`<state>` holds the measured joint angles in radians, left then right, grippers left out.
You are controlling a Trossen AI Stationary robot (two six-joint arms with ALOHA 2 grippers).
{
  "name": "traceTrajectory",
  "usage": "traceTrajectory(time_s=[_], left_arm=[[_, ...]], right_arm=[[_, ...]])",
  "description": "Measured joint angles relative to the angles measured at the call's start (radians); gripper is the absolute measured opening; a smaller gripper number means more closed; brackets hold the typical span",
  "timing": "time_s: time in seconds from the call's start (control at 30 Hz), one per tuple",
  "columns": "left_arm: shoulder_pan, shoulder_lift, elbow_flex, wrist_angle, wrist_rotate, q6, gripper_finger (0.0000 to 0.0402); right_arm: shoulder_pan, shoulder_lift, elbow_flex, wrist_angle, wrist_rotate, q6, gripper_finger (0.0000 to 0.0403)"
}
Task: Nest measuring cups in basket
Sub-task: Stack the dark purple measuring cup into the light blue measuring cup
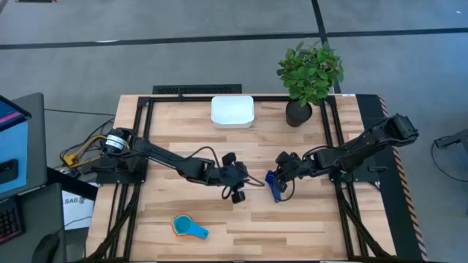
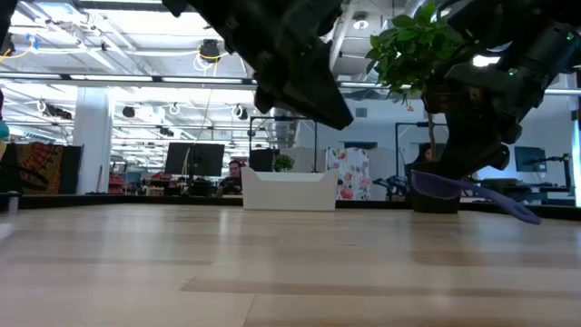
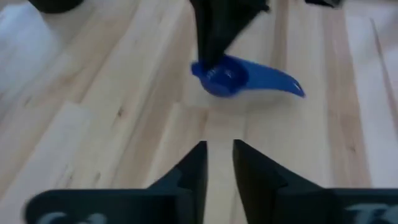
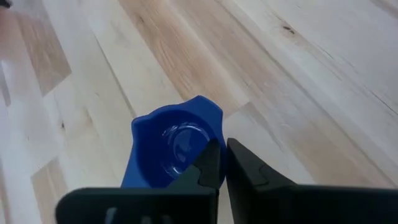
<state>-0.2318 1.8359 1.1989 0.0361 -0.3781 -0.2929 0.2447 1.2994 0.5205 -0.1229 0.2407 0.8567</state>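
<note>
Wooden table (image 1: 241, 226); white basket (image 1: 232, 112) at the far edge, nothing visible inside. Left gripper (image 1: 235, 191), mid-table, fingers slightly apart, holding nothing. Right gripper (image 1: 280, 172), fingers clamped on the rim of the dark blue measuring cup (image 4: 171, 148), lifted off the table.
</note>
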Motion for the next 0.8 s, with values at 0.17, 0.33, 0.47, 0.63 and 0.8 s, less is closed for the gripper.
traceTrajectory(time_s=[0.17, 0.33, 0.47, 0.63, 0.8], left_arm=[[0.027, 0.023, -0.008, 0.125, 0.054, 0.043, 0.0120], [0.034, 0.075, 0.007, 0.100, 0.112, 0.064, 0.0154], [0.034, 0.091, 0.019, 0.101, 0.109, 0.064, 0.0161], [0.034, 0.092, 0.019, 0.106, 0.139, 0.067, 0.0161], [0.033, 0.096, 0.019, 0.069, 0.200, 0.066, 0.0154]], right_arm=[[0.006, 0.085, 0.022, 0.016, 0.008, 0.007, 0.0033], [0.048, 0.220, 0.108, 0.016, -0.001, -0.018, 0.0032], [0.066, 0.302, 0.190, 0.009, -0.002, -0.056, 0.0045], [0.077, 0.373, 0.283, -0.001, -0.008, -0.124, 0.0053], [0.088, 0.391, 0.327, -0.010, -0.008, -0.207, 0.0070]])
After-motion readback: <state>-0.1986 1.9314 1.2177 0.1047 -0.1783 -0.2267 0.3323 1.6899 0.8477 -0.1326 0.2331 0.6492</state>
